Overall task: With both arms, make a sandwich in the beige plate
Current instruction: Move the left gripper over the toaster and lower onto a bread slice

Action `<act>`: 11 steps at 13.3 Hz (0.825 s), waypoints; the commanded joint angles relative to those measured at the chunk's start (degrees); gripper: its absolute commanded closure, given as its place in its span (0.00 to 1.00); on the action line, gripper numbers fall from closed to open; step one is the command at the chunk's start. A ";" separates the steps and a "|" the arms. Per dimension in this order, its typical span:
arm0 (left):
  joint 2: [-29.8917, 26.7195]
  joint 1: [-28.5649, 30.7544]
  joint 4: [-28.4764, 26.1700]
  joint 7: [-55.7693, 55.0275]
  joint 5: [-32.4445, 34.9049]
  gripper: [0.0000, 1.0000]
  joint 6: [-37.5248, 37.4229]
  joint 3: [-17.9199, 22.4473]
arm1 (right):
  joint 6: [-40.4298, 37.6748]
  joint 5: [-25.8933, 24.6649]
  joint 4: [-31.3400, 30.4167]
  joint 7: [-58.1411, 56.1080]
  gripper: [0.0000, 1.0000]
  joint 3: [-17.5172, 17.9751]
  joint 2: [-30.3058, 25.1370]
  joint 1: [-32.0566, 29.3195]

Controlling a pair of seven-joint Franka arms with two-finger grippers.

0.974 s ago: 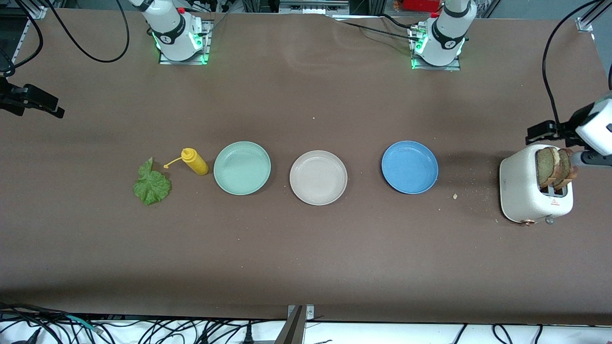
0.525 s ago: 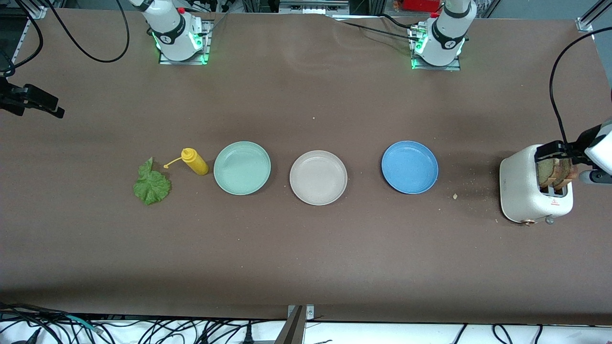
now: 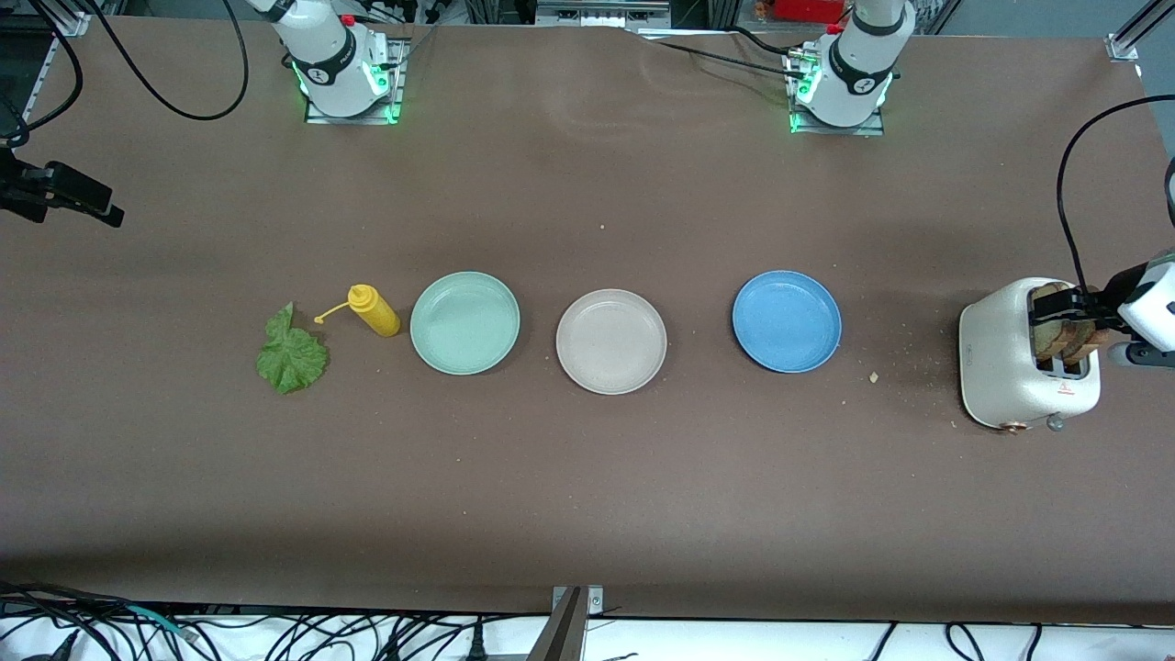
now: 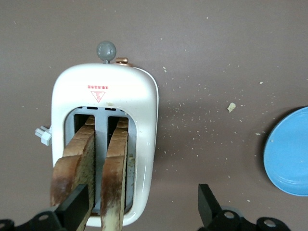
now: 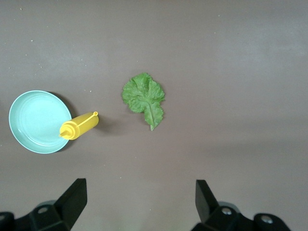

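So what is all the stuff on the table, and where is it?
toast slices: two, tan with brown crusts, upright in the toaster's slots
toaster: one, white, at the left arm's end of the table
blue plate: one, between the toaster and the beige plate
beige plate: one, middle of the plate row
mint green plate: one, beside the beige plate
yellow squeeze bottle: one, lying beside the mint green plate
lettuce leaf: one, green, flat beside the bottle
table: one, brown, crumbs near the toaster
left gripper: open, over the toast slices
right gripper: open, up above the lettuce leaf
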 commanded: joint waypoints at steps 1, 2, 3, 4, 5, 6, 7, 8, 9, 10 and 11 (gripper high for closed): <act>-1.04 1.12 -3.91 1.08 0.98 0.00 3.25 -0.45 | -1.14 0.90 1.23 -0.43 0.00 -0.15 0.00 0.02; -1.04 1.56 -4.52 1.08 0.98 0.00 3.43 -0.45 | -1.05 0.90 1.23 -0.35 0.00 -0.15 0.09 0.02; -1.04 1.65 -4.87 1.08 0.98 0.00 3.43 -0.45 | -1.14 0.90 1.23 -0.34 0.00 -0.15 0.00 0.02; -1.04 1.74 -5.05 1.08 0.98 0.00 3.43 -0.45 | -1.14 0.90 1.23 -0.34 0.00 -0.15 0.00 0.02; -1.04 1.74 -5.31 1.08 1.24 0.00 3.43 -0.45 | -1.05 0.90 1.23 -0.34 0.00 -0.15 0.09 0.02; -0.95 1.83 -5.40 1.08 1.33 0.08 3.34 -0.45 | -1.05 0.90 1.23 -0.34 0.00 -0.15 0.09 0.02; -1.04 2.26 -5.49 1.08 1.33 0.23 3.08 -0.45 | -1.05 0.90 1.23 -0.34 0.00 -0.15 0.09 0.02; -1.04 2.44 -5.49 1.08 1.33 0.37 2.90 -0.45 | -0.96 0.90 1.23 -0.34 0.00 -0.15 0.09 0.02; -1.04 2.44 -5.49 1.08 1.33 0.51 2.90 -0.45 | -0.96 0.90 1.23 -0.34 0.00 -0.15 0.09 0.02; -1.04 2.53 -5.49 1.08 1.42 0.65 2.90 -0.36 | -0.96 0.90 1.23 -0.34 0.00 -0.15 0.09 0.02; -1.13 2.88 -5.49 1.25 1.42 0.74 2.81 -0.36 | -0.96 0.90 1.23 -0.43 0.00 -0.15 0.09 0.02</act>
